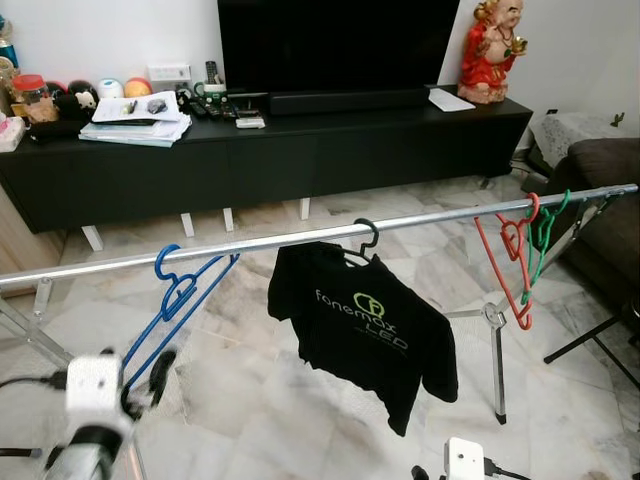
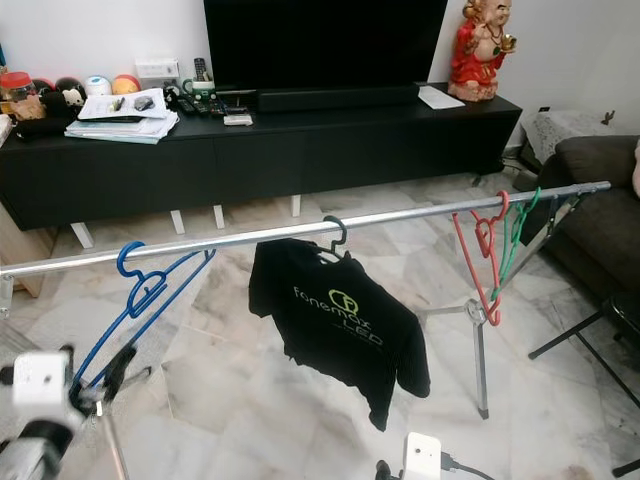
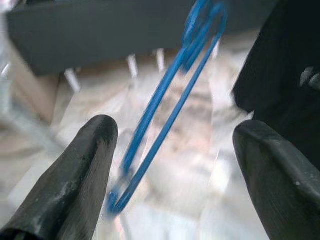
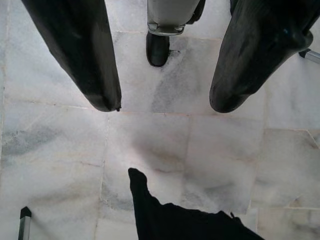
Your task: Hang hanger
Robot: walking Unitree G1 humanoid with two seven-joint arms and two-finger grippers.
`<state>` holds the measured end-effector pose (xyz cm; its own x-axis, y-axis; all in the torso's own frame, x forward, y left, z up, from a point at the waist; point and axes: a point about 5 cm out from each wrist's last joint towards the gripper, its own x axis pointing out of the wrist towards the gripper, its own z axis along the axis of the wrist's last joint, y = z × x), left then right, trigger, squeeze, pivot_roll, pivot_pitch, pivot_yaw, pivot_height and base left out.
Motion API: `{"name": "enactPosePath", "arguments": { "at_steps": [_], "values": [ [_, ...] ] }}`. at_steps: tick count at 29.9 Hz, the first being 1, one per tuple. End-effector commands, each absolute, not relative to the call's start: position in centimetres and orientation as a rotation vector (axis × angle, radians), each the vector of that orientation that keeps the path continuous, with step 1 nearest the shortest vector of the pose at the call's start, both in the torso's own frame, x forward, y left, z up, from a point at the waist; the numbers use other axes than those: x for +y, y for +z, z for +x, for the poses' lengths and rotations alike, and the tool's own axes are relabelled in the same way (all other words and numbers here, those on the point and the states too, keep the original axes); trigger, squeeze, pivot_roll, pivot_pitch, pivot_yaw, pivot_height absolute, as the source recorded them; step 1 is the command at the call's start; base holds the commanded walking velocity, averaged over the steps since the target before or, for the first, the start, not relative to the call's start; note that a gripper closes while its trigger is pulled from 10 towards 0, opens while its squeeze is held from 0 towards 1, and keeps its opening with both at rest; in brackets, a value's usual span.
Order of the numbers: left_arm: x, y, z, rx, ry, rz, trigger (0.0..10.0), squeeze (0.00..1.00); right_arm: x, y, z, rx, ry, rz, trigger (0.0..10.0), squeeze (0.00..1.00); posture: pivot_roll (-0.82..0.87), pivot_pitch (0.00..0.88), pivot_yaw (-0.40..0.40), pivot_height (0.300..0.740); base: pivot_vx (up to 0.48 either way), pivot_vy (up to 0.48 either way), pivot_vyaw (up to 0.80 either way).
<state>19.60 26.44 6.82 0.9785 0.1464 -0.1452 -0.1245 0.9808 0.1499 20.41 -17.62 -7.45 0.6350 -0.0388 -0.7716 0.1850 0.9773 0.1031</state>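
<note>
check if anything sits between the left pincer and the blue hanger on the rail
Nothing visible does. The blue hanger already hooks over the metal rail, and the left pincer is open, its fingers either side of the hanger's lower end with bare floor behind. The black t-shirt hangs off to one side, clear of that gap.

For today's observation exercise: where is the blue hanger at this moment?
In the left eye view the blue hanger hangs hooked on the metal rail toward the robot's left, left of the black T-shirt, with the open left gripper just below it.
</note>
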Motion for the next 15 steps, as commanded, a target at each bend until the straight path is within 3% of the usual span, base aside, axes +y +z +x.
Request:
{"name": "enactPosePath", "arguments": {
  "at_steps": [1, 4, 15],
  "values": [
    [27.6, 6.1, 18.8, 0.191, 0.173, 0.155, 10.0, 0.0, -17.6, -7.5, 20.3, 0.878, -0.132, 0.179, 10.0, 0.0, 0.13, 0.0, -0.03, 0.74, 0.0, 0.0, 0.0],
    [29.1, 3.5, 17.3, 0.309, 0.226, 0.155, 10.0, 0.0, -17.5, -7.5, 20.3, 0.879, -0.13, 0.179, 10.0, 0.0, 0.13, 0.0, -0.027, 0.74, 0.0, 0.0, 0.0],
    [29.4, -2.3, 16.6, 0.56, 0.244, 0.053, 10.0, 0.0, -17.4, -7.4, 20.6, 0.869, -0.142, 0.19, 10.0, 0.0, 0.13, 0.0, -0.034, 0.74, 0.0, 0.0, 0.0]
  ]
}}
